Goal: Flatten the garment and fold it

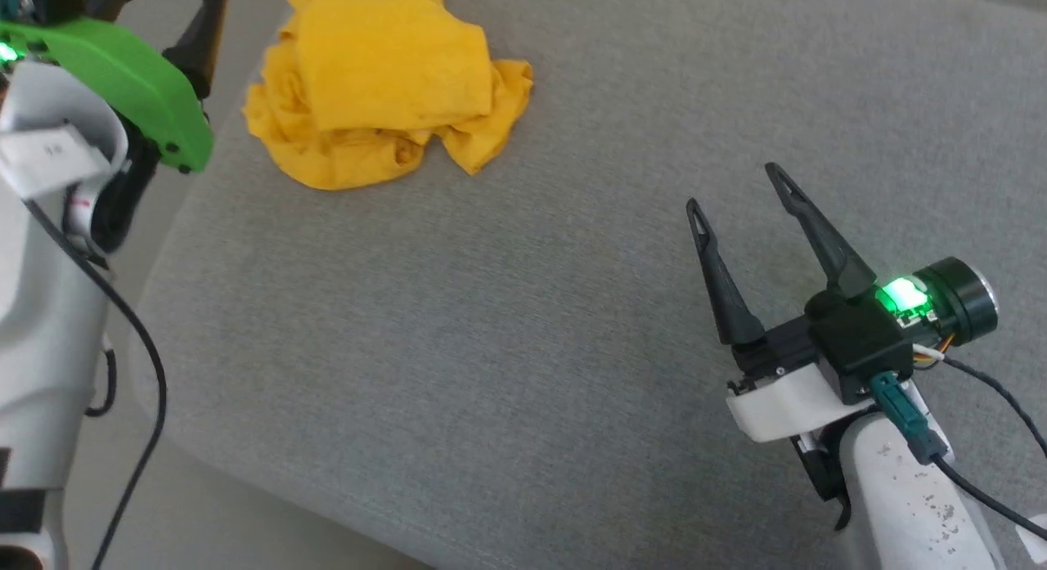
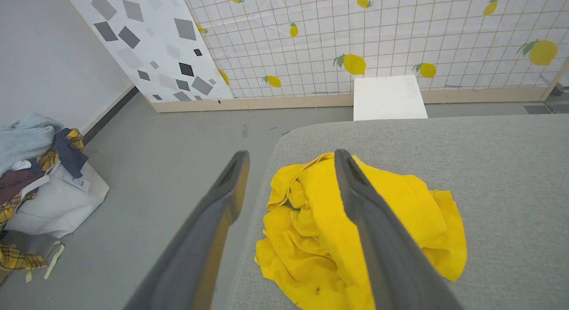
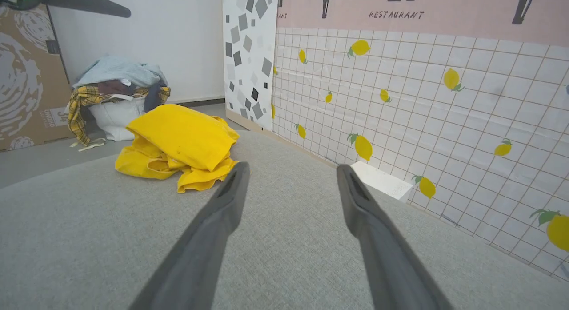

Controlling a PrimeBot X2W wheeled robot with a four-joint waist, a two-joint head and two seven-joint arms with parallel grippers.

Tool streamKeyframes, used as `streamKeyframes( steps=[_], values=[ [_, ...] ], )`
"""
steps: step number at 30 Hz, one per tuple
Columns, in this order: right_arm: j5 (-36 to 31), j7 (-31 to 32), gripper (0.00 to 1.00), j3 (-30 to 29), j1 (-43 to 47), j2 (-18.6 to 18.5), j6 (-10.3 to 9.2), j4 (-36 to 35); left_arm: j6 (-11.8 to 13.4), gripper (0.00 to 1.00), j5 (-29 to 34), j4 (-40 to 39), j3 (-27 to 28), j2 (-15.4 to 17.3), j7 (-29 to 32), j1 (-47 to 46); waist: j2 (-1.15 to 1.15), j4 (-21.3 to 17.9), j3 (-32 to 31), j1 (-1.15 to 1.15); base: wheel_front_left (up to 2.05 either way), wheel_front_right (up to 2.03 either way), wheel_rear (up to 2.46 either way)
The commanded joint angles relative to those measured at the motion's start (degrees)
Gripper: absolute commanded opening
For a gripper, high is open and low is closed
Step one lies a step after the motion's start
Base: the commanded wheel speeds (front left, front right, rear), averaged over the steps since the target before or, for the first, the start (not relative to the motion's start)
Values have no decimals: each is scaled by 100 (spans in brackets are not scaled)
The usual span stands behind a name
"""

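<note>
Plainly crumpled, yellow garment (image 1: pixel 384 79) heaped near corner of grey surface (image 1: pixel 523 349). Spread wide and empty: right gripper (image 1: pixel 732 186); likewise left gripper (image 2: pixel 290 153), seemingly hovering above cloth.

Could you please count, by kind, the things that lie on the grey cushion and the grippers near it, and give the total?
Yellow shirt: 1, crumpled
Grippers: 2, the left gripper and the right gripper, both open and empty
Total: 3
</note>
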Motion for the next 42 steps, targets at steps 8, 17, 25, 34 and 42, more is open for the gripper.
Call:
streamKeyframes(
  steps=[8, 17, 25, 34, 42],
  values=[
    [-260, 245, 100, 66, -306, -5, -10, -612, -19, 100, -936, 1098, -679, 411, 232, -793, 0, -821, 1110, -1, 0, 0, 0],
    [-329, 378, 100, 110, -353, -5, -10, -935, -19, 100, -1708, 1867, -1288, 597, 617, -842, 0, -1055, 1322, -1, 0, 0, 0],
    [-321, 415, 100, 111, -357, -5, -10, -922, -20, 0, -2190, 2086, -1627, 703, 570, -812, 0, -1010, 1199, -1, 0, 0, 0],
    [-26, 178, 100, 37, -238, -5, -10, -624, -20, 0, -2129, 2145, -1946, 1115, -8, -942, 0, -1120, 430, -1, 0, 0, 0],
    [333, -72, 100, -274, 104, -5, -10, -372, -20, 0, -2037, 1727, -2138, 1610, -217, -1281, 0, -1277, -360, -1, 0, 0, 0]
  ],
)
